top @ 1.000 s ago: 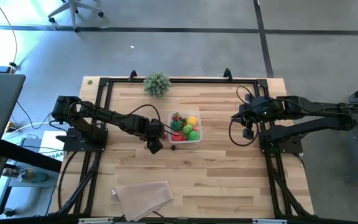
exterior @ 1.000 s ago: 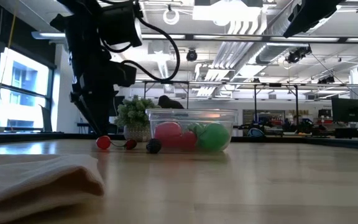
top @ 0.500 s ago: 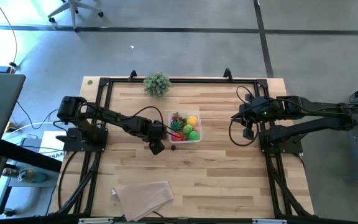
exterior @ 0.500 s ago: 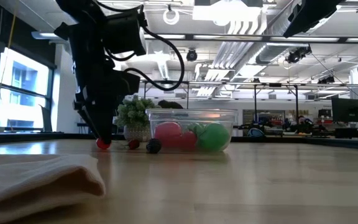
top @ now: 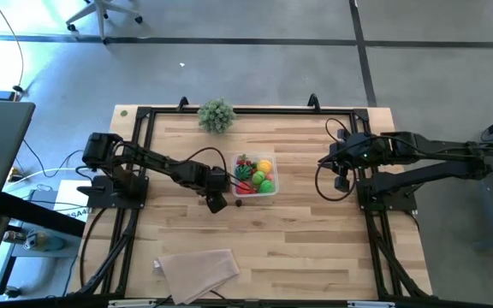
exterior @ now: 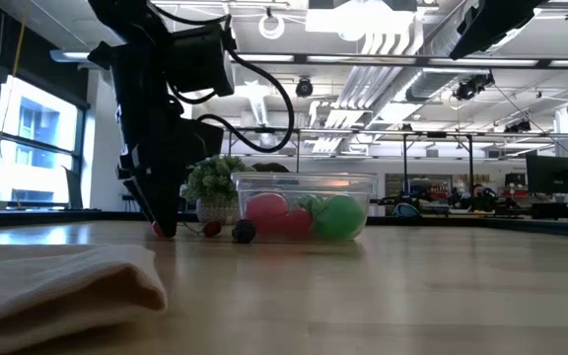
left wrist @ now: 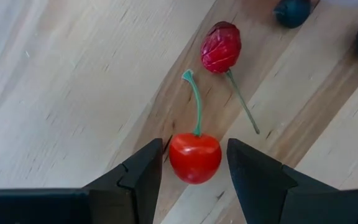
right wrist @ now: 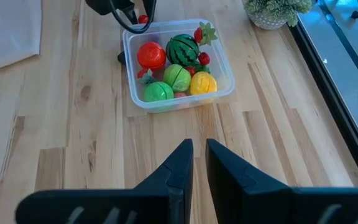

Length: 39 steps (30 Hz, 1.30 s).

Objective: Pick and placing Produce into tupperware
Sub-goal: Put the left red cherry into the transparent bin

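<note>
The clear tupperware (top: 256, 175) stands mid-table holding several pieces of produce, among them a striped watermelon (right wrist: 183, 48) and a red tomato (right wrist: 151, 55). A red cherry (left wrist: 195, 157) with a green stem lies on the wood just left of it. My left gripper (left wrist: 196, 149) points down over the cherry, open, one finger on each side with a thin gap to the fruit. A dark red berry (left wrist: 221, 46) and a dark blue one (left wrist: 293, 11) lie beside it. My right gripper (right wrist: 198, 146) hovers shut at the table's right.
A bushy potted plant (top: 216, 115) stands at the far edge and a folded beige cloth (top: 197, 269) lies at the near edge. Black frame rails (top: 140, 154) run along the table's sides. Bare wood lies between the tupperware and my right arm.
My left gripper has come down toward the table, and its fingers now stand on either side of the cherry. The gap between the fingers has stayed the same. The cherry and the tupperware have not moved.
</note>
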Tool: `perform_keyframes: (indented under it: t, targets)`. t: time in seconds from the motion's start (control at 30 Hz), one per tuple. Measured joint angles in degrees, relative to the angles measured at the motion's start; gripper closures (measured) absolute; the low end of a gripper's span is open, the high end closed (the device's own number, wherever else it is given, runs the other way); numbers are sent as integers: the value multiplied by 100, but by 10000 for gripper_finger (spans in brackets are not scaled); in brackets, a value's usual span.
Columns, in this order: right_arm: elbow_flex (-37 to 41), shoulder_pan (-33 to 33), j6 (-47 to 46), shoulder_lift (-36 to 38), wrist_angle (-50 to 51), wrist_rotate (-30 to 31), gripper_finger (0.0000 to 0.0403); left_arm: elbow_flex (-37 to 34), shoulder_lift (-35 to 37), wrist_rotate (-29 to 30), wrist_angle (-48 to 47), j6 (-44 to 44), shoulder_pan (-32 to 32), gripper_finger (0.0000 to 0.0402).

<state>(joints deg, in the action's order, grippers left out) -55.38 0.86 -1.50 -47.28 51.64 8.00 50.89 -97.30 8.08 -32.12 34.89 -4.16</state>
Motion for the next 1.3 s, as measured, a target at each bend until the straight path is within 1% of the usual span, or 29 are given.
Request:
perform_keyframes:
  t: [0.37, 1.03, 1.13, 1.3]
  targets:
    - [1, 1, -1, -1, 0, 0, 368, 0, -2, 203, -2, -2, 2, 232]
    - [1, 0, 0, -1, 0, 1, 368, 0, -2, 269, -13, -13, 2, 234]
    - [1, 1, -1, -1, 0, -1, 368, 0, -4, 269, -13, 4, 2, 249]
    - [1, 0, 0, -1, 0, 0, 368, 0, -4, 271, -6, 138, 2, 292]
